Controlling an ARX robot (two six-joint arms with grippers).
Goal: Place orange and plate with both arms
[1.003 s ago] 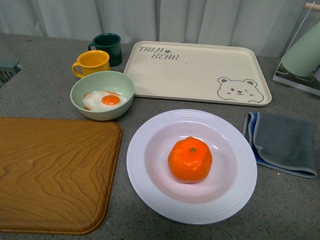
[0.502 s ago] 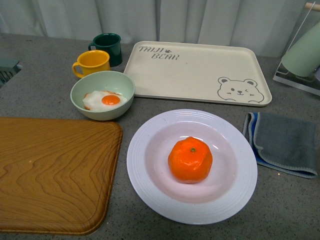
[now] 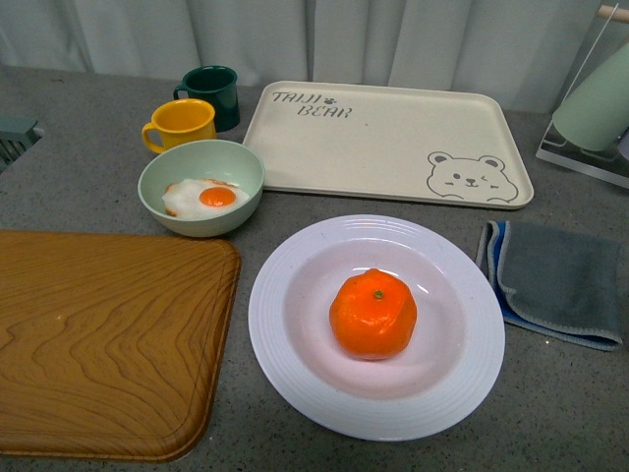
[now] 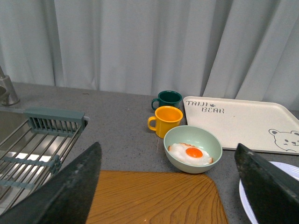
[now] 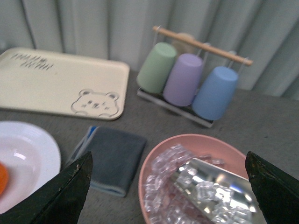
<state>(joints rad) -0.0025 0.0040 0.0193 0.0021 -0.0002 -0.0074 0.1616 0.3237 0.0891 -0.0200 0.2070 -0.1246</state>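
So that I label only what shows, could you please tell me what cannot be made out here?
- Left gripper and right gripper: absent from the front view; frame edges crop them in the wrist views.
- Bright orange mandarin: only a sliver at the right wrist view's edge.
- Round white deep plate: cropped by both wrist views' edges.

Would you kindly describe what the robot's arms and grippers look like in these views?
Only the wrist views show them. The left gripper has two matte, near-black, wedge-shaped fingers that taper to blunt tips. The right gripper looks the same. No cables or markings are visible, and the arms themselves are out of view.
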